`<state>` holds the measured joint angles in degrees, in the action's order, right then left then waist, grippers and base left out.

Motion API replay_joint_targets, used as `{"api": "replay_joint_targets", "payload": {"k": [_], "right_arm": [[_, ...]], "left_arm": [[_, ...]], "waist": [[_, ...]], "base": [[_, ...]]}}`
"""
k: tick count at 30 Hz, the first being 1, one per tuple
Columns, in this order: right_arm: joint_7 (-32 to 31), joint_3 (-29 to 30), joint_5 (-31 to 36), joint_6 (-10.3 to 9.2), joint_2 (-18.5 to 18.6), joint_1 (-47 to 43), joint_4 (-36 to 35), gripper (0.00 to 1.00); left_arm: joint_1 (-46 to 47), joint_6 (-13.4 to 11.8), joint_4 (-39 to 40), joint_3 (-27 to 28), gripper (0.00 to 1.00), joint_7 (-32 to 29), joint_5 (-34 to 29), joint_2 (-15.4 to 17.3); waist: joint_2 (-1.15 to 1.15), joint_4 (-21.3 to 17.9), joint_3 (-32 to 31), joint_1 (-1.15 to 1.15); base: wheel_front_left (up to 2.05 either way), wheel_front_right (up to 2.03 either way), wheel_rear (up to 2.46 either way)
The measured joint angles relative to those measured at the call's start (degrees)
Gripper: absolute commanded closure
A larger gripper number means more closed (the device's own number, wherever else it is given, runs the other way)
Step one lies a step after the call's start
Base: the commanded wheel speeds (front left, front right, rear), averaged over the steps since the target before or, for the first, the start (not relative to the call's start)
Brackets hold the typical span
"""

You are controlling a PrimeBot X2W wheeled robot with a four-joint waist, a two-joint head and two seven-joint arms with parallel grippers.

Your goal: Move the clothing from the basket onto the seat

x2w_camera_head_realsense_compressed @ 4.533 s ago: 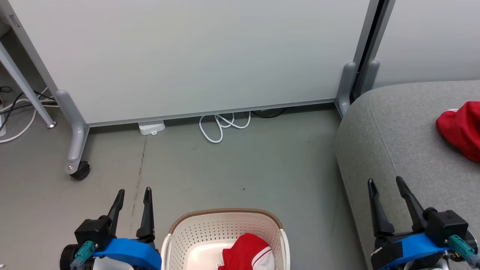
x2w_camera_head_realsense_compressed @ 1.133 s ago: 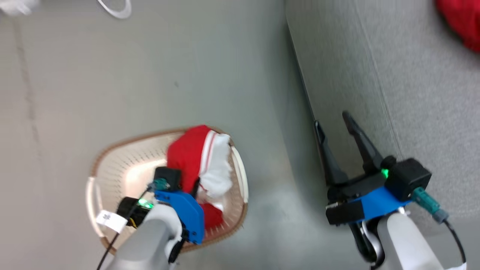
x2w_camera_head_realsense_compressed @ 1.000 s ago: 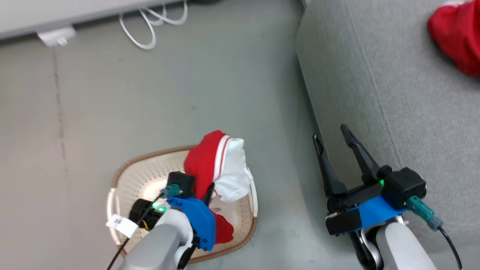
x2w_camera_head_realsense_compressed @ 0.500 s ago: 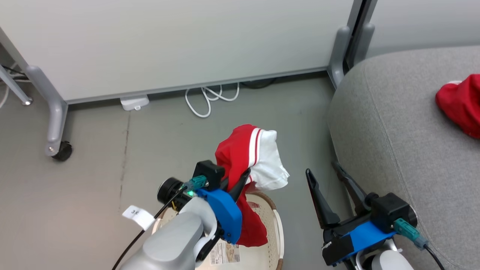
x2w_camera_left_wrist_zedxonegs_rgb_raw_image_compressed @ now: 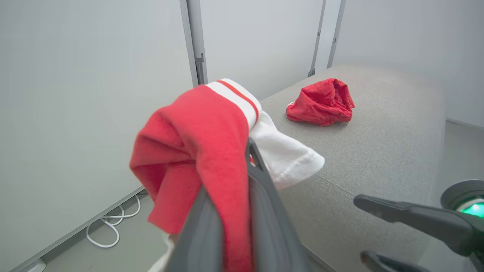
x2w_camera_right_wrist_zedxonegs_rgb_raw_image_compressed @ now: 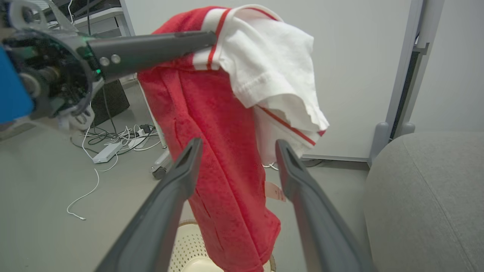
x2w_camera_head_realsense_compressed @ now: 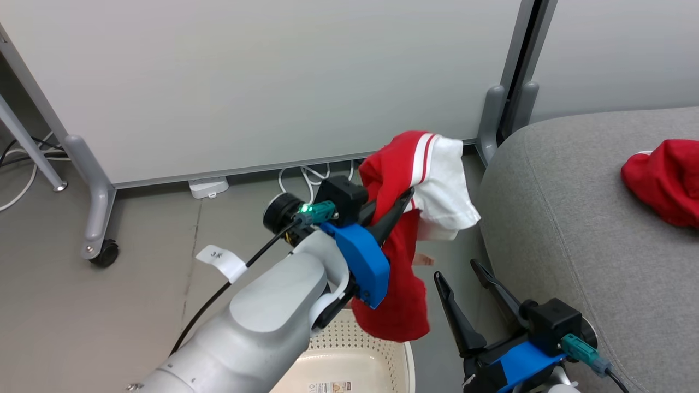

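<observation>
My left gripper (x2w_camera_head_realsense_compressed: 401,197) is shut on a red garment with white trim (x2w_camera_head_realsense_compressed: 401,295), which hangs in the air above the cream basket (x2w_camera_head_realsense_compressed: 355,349) and just left of the grey seat (x2w_camera_head_realsense_compressed: 573,218). In the left wrist view the cloth (x2w_camera_left_wrist_zedxonegs_rgb_raw_image_compressed: 196,128) drapes over my fingers. A second red garment (x2w_camera_head_realsense_compressed: 663,180) lies bunched on the seat at the right. My right gripper (x2w_camera_head_realsense_compressed: 455,268) stands open, low beside the seat's front edge. In the right wrist view its fingers (x2w_camera_right_wrist_zedxonegs_rgb_raw_image_compressed: 196,151) frame the hanging cloth (x2w_camera_right_wrist_zedxonegs_rgb_raw_image_compressed: 223,124) without touching it. No lettering shows on either garment.
A white partition panel stands behind on grey feet, with a caster (x2w_camera_head_realsense_compressed: 104,254) at the left. A power strip (x2w_camera_head_realsense_compressed: 207,187) and coiled white cables (x2w_camera_head_realsense_compressed: 306,180) lie on the grey floor under it. More cables (x2w_camera_right_wrist_zedxonegs_rgb_raw_image_compressed: 109,147) lie further left.
My left gripper closed on the garment in the basket and lifted it up and rightward toward the seat. The head camera dipped, then rose again. The right gripper stayed open.
</observation>
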<state>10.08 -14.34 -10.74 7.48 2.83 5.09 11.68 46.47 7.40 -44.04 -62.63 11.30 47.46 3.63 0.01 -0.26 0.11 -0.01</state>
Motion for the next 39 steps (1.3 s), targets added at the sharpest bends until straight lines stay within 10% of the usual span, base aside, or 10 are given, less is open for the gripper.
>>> {"api": "replay_joint_targets", "payload": {"k": [20, 39], "right_arm": [[-1.67, -2.24, -0.69, 0.00, 0.00, -0.19, 0.57, 0.00], [-0.46, -11.72, -7.91, 0.00, 0.00, 19.76, 22.37, 0.00]], "left_arm": [[3.44, 0.00, -0.89, -4.24, 1.00, 1.24, 3.42, -0.67], [6.03, 0.00, 0.05, -7.22, 1.00, 1.99, 4.95, -0.71]], "waist": [[0.00, -1.19, 0.05, 0.01], [0.00, -0.59, 2.56, 0.01]], "base": [[0.00, 0.00, 0.00], [0.00, 0.00, 0.00]]}}
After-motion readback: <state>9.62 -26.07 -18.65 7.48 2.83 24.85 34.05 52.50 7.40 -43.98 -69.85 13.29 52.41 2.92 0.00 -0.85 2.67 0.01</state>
